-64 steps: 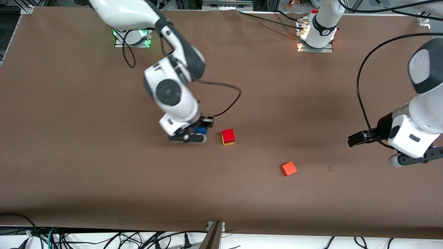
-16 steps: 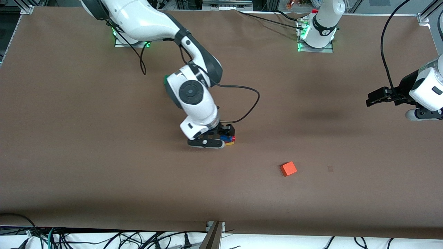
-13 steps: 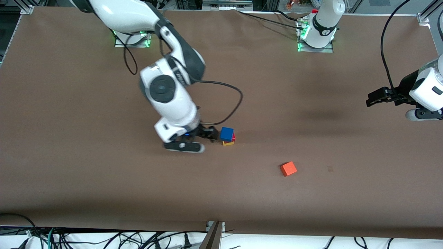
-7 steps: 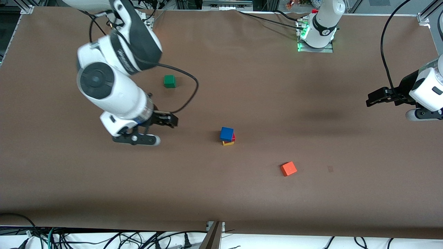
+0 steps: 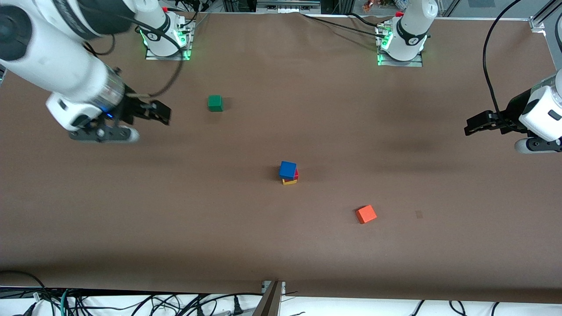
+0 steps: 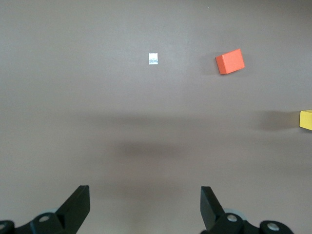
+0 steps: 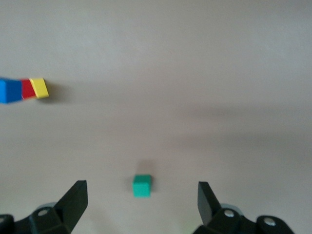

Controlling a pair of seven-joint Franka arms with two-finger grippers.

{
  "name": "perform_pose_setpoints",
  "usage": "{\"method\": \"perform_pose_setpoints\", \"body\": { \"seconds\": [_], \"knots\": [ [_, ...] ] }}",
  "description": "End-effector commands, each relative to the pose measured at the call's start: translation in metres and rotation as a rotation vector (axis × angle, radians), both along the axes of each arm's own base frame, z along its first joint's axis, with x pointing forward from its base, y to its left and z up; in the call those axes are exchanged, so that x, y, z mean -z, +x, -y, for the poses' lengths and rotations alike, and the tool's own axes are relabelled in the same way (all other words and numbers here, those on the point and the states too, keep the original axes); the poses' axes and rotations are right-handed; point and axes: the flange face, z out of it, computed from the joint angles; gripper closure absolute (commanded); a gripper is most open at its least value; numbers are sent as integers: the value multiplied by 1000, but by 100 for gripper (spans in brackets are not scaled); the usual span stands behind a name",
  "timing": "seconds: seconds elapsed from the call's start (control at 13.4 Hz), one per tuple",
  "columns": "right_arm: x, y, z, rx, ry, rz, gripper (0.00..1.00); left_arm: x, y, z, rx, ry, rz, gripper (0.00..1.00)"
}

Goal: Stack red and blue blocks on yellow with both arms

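Observation:
The blue block (image 5: 287,169) sits on the red block (image 5: 296,174), which sits on the yellow cube (image 5: 290,181), as one stack at the table's middle. The right wrist view shows the stack from the side: blue (image 7: 9,90), red (image 7: 27,88), yellow (image 7: 40,88). My right gripper (image 5: 160,115) is open and empty, up over the table toward the right arm's end, apart from the stack. My left gripper (image 5: 472,125) is open and empty, waiting over the left arm's end. The left wrist view catches the yellow cube (image 6: 306,119) at its edge.
A green cube (image 5: 215,103) lies farther from the front camera than the stack; it shows between the right gripper's open fingers in the right wrist view (image 7: 142,185). An orange cube (image 5: 365,214) lies nearer the front camera, also seen in the left wrist view (image 6: 230,61).
My right gripper let go of the blue block on the red one, then drew back toward the right arm's end, uncovering the green cube. The left arm has drawn back a little.

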Motion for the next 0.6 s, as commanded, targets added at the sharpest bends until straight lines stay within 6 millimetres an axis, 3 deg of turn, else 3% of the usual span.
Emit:
{"method": "perform_pose_setpoints", "body": {
  "seconds": [0.0, 0.22, 0.52],
  "knots": [
    [-1, -31, 18, -13, 25, -8, 0, -3, 0, 0, 23, 16, 9, 0],
    [-7, -31, 29, 4, 27, 2, 0, -3, 0, 0, 23, 16, 9, 0],
    [-13, -23, 62, -27, 31, 29, 0, -2, 0, 1, 24, 14, 7, 0]
  ]
}}
